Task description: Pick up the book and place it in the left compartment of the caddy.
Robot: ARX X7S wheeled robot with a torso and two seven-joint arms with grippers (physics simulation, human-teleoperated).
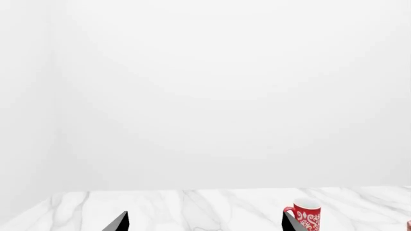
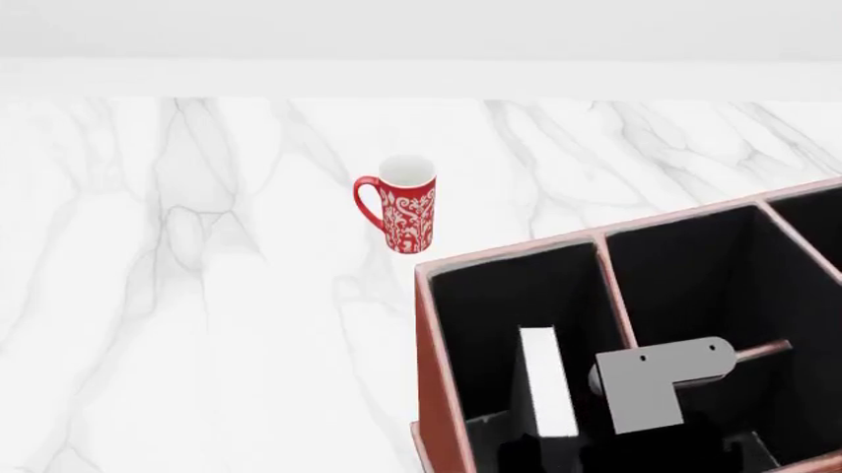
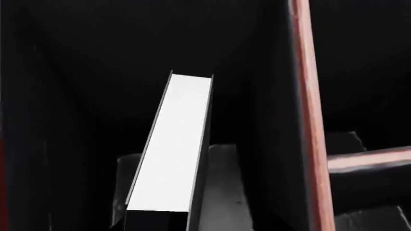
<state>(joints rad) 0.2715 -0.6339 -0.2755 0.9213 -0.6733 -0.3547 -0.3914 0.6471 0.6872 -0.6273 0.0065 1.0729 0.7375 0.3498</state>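
Note:
The black book stands on edge inside the caddy's [image 2: 424, 325] left compartment [image 2: 507, 296], its white page edges [image 2: 546, 379] facing up. In the right wrist view the book [image 3: 173, 144] sits in front of my right gripper. In the head view, that gripper [image 2: 553, 448] reaches down into the compartment from the near end. My left gripper [image 1: 205, 224] shows only in its own wrist view. It is open over the marble table with nothing between its fingertips.
A red patterned mug [image 2: 405, 212] stands on the marble table [image 2: 197, 296] just beyond the caddy's far left corner. A reddish divider [image 3: 308, 120] separates the left compartment from the shorter sections [image 2: 697, 276]. The mug [image 1: 307, 214] also appears past the left gripper.

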